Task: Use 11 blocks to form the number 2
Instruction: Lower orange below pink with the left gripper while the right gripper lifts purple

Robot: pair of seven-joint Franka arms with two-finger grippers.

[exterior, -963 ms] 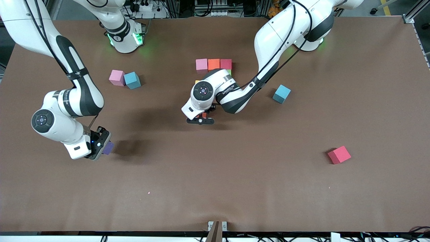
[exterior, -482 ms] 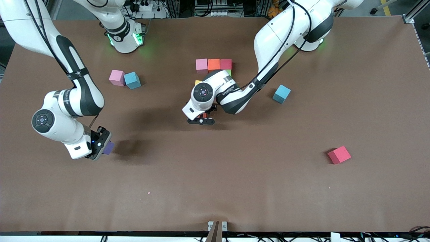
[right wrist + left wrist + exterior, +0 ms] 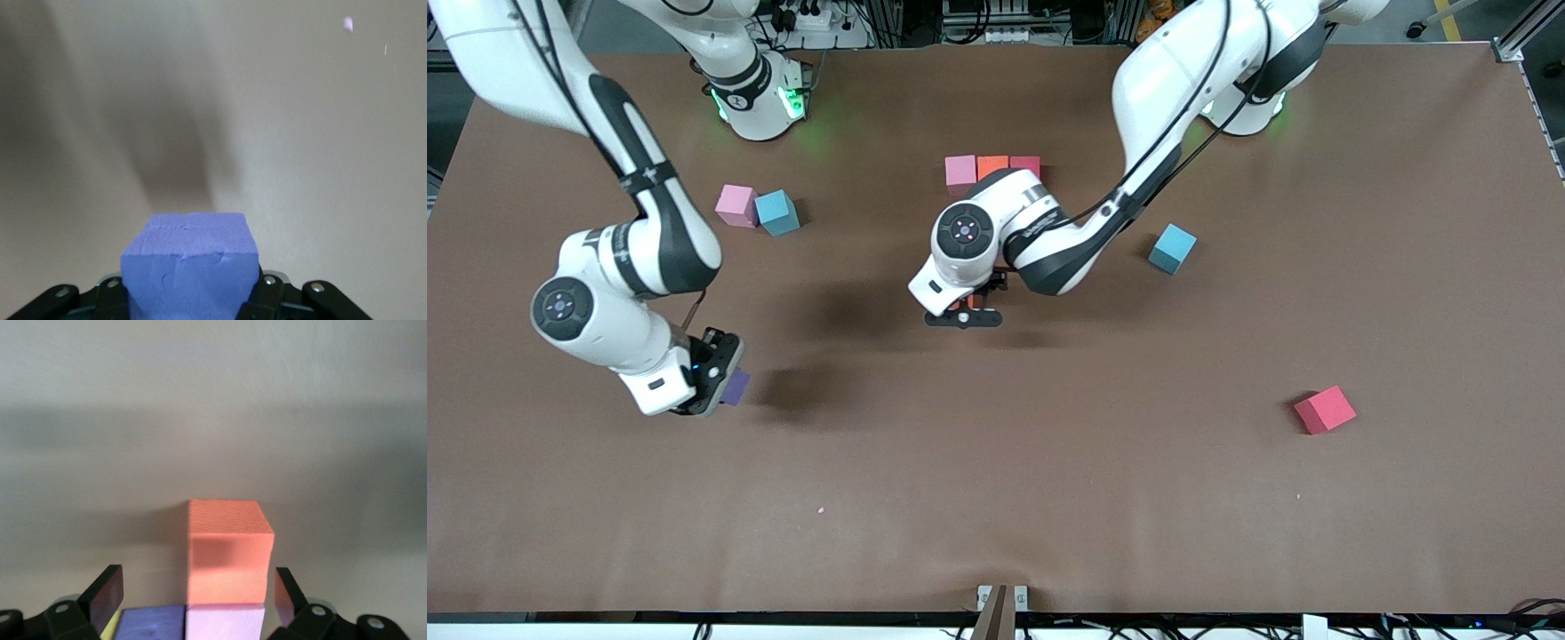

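Observation:
The number 2 stands part-built mid-table: a pink block [image 3: 960,169], an orange block [image 3: 991,164] and a crimson block [image 3: 1026,164] form its row nearest the robots, and the left arm hides the lower part. My left gripper [image 3: 960,316] is open just above another orange block [image 3: 230,550], its fingers [image 3: 107,597] apart from the block's sides. That block touches a pink block [image 3: 223,621] beside a purple block [image 3: 152,623], with a yellow sliver [image 3: 112,623]. My right gripper [image 3: 720,380] is shut on a purple block [image 3: 736,388] [image 3: 190,267] above the table, toward the right arm's end.
A loose pink block [image 3: 735,204] touches a light-blue cube [image 3: 777,212] near the right arm's base. Another light-blue cube [image 3: 1172,247] lies beside the left arm. A crimson block [image 3: 1325,409] lies alone toward the left arm's end, nearer the front camera.
The left gripper has opened and let go of the orange block, lifting slightly. The right arm has carried the purple block a little toward the table's middle.

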